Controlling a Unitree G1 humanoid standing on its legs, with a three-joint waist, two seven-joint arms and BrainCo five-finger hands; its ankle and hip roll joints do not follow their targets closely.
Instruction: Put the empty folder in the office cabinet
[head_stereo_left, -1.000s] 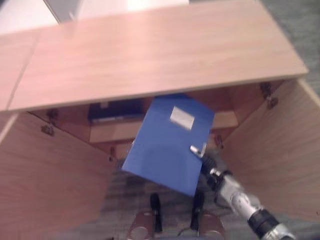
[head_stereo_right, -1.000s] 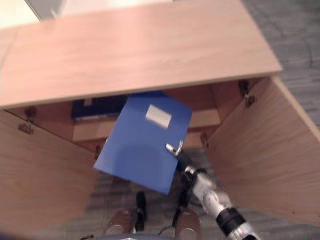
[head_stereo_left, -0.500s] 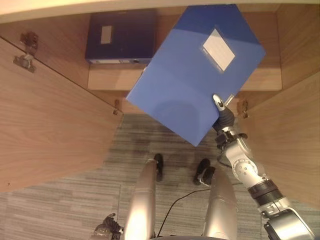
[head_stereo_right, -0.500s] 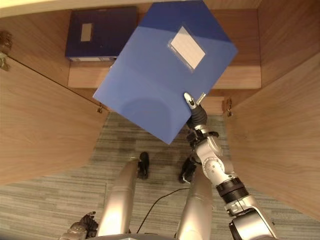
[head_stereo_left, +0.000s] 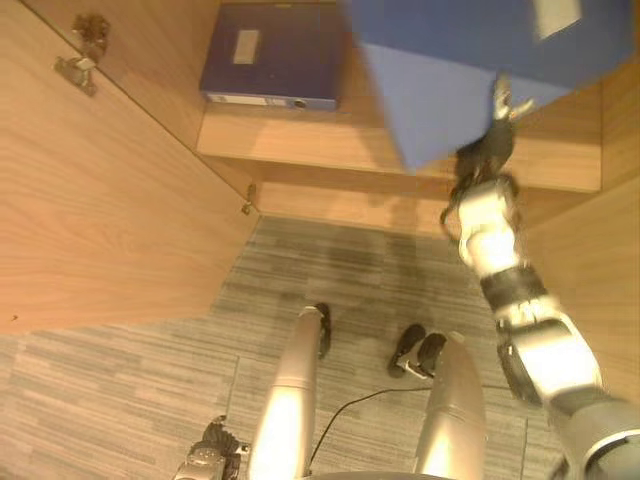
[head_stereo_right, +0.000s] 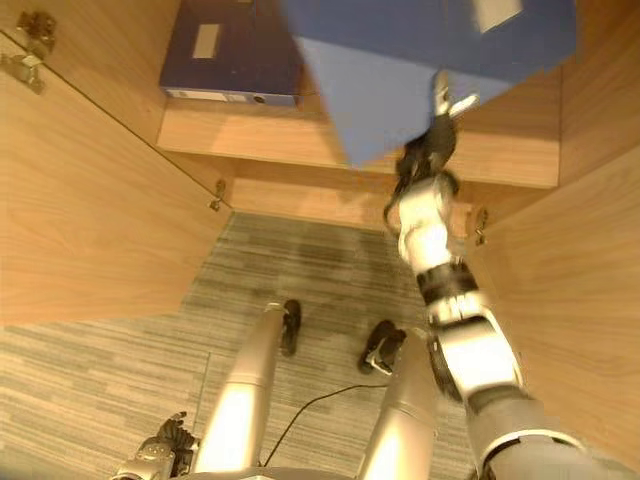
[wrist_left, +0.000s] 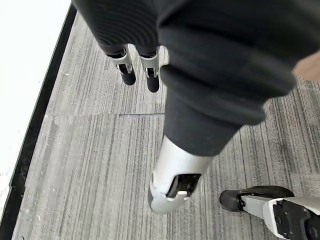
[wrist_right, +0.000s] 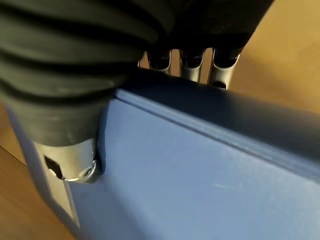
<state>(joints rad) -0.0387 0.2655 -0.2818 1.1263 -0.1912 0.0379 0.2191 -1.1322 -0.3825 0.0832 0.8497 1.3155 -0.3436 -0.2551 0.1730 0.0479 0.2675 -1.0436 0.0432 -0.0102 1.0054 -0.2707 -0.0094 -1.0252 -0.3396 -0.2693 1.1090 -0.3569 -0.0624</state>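
The blue folder with a white label hangs tilted in the open cabinet, above the right part of the shelf. My right hand is shut on the folder's lower edge, thumb on its face and fingers behind it. The folder's upper part runs out of view. My left hand hangs low by my side over the carpet, its fingers straight and holding nothing.
A darker blue folder lies flat on the shelf's left part. The cabinet's left door and right door stand open on either side. Grey striped carpet covers the floor in front.
The camera has tilted down. My right arm has reached forward, carrying the blue folder from in front of the shelf edge to over the shelf, deeper in the cabinet.
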